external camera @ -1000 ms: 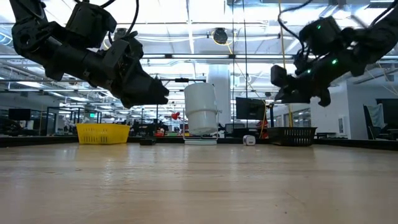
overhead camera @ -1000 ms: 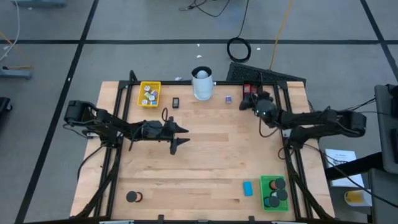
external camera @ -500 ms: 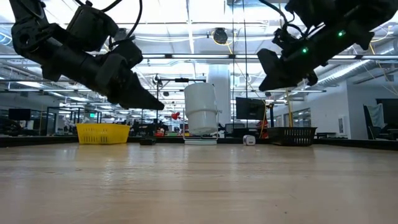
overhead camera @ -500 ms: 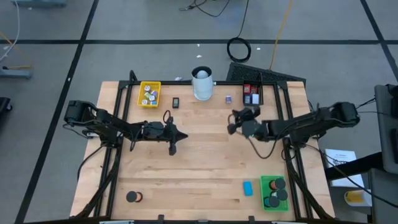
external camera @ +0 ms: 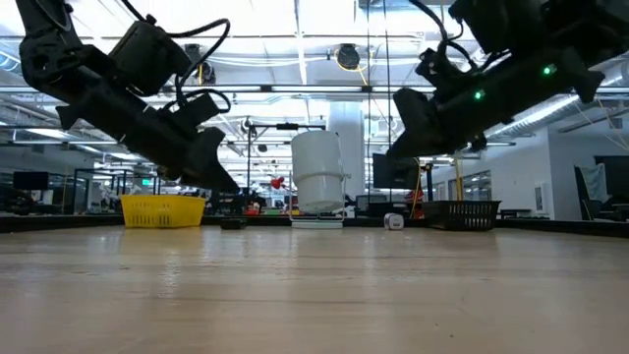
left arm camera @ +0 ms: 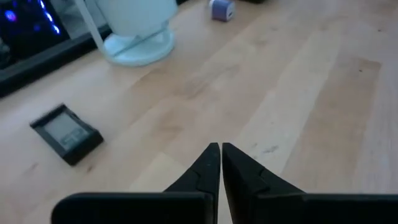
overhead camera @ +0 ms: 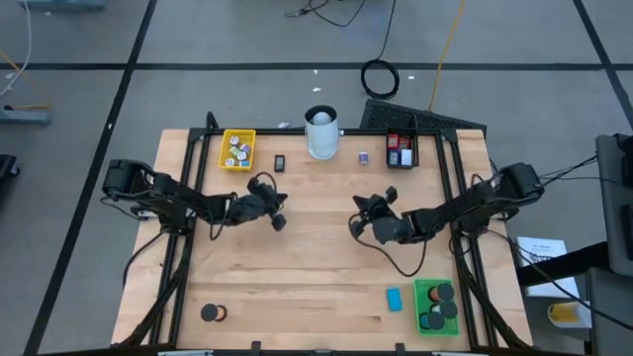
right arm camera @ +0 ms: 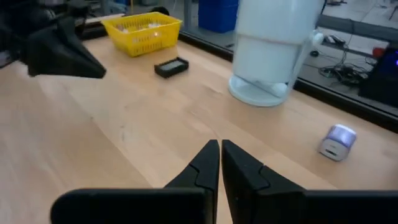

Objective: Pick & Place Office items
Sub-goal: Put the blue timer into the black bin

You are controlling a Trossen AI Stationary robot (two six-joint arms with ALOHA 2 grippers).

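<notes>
Right tool (overhead camera: 356, 220) moved from black tray toward bench (overhead camera: 326, 267) centre, fingers together, empty. Left tool (overhead camera: 280, 217) pulled back slightly, fingers together. Office items: blue block (overhead camera: 395, 299) beside green tray (overhead camera: 419, 290); black disc (overhead camera: 210, 313) near front-left corner.

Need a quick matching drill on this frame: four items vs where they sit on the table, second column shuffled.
Items:
1. yellow tray
2. green tray
3. white cylinder
4. black disc

Places, as the high view shows them:
a. bottom right corner of the table
b. top edge, about the middle
c. top left part of the table
d. bottom left, alone on the wood

Pairs: 1-c, 2-a, 3-b, 4-d
</notes>
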